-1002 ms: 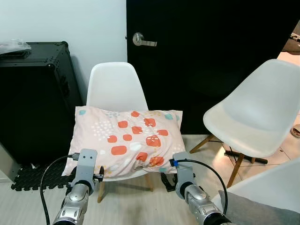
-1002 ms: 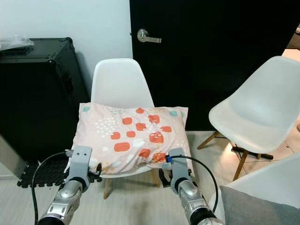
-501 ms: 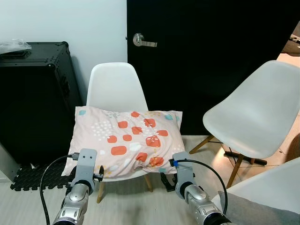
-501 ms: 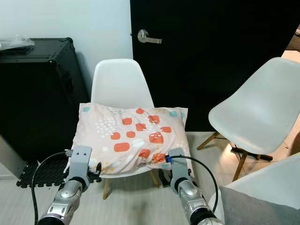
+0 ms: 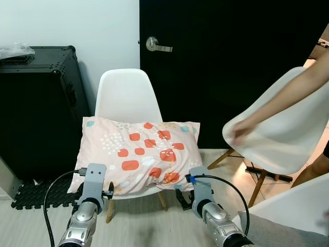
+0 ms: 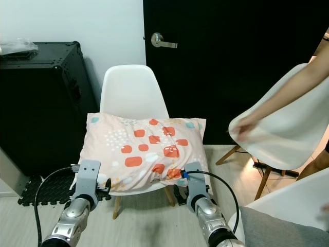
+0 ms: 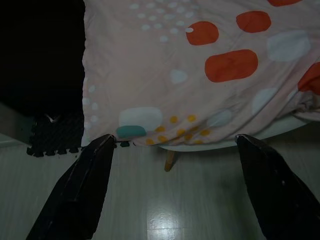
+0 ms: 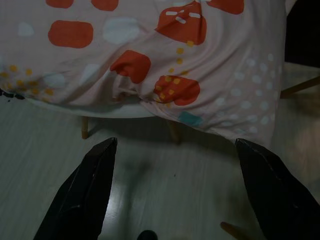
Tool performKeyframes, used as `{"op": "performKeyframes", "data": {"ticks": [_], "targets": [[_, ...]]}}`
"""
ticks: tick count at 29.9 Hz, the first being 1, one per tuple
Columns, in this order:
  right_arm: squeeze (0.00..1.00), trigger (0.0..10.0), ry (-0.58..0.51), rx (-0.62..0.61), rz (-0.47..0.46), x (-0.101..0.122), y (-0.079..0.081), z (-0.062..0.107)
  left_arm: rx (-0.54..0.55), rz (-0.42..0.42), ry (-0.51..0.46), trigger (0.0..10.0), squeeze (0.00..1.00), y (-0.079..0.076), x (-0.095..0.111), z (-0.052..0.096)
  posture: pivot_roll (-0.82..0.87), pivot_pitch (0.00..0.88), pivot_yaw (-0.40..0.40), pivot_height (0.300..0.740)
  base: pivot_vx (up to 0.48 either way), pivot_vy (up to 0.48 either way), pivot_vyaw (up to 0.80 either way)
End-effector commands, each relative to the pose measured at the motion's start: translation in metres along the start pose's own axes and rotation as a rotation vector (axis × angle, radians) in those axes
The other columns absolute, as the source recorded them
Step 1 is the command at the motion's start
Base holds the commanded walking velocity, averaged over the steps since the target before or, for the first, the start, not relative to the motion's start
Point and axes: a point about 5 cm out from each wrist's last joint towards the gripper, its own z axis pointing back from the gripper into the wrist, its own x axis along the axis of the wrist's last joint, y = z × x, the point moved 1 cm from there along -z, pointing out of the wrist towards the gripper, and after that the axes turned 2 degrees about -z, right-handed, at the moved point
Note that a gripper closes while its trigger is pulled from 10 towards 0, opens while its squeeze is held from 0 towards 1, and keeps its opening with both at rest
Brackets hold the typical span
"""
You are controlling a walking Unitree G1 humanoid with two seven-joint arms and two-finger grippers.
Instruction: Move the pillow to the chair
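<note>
- Pillow (image 5: pixel 139 154): lies on white chair (image 5: pixel 126 95), front edge overhanging seat.
- Left tool (image 7: pixel 172 187), right tool (image 8: pixel 172 185): both spread wide, empty, just short of pillow.
- Step: arms holding still.
- Next: close in, pinch both front corners.
- Person's hand (image 5: pixel 239 131) on 2nd chair (image 5: pixel 288 149).

A black case (image 5: pixel 36 108) stands at left, a black door (image 5: pixel 226 62) at centre, a person's arm (image 5: pixel 277 105) at right.
</note>
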Motion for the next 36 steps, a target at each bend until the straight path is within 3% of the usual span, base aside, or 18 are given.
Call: {"op": "performKeyframes", "data": {"ticks": [1,7,36], "targets": [[0.00,10.0,0.000,-0.007,-0.005,-0.0006,-0.0017,0.0006,-0.005,-0.004,0.003,10.0,0.00,-0.0015,-0.0010,0.0002,0.00,0.014,-0.066,0.740,0.000,0.000,0.00],[0.00,10.0,0.018,-0.014,0.021,-0.0046,-0.0013,0.0014,-0.005,-0.004,0.004,10.0,0.00,-0.0015,-0.0003,-0.0003,0.00,0.021,-0.061,0.740,0.000,0.000,0.00],[0.00,10.0,-0.010,-0.003,-0.035,-0.0007,-0.0027,0.0015,-0.006,-0.009,0.009,10.0,0.00,-0.0011,-0.0012,-0.0002,0.00,0.030,-0.059,0.740,0.000,0.000,0.00]]}}
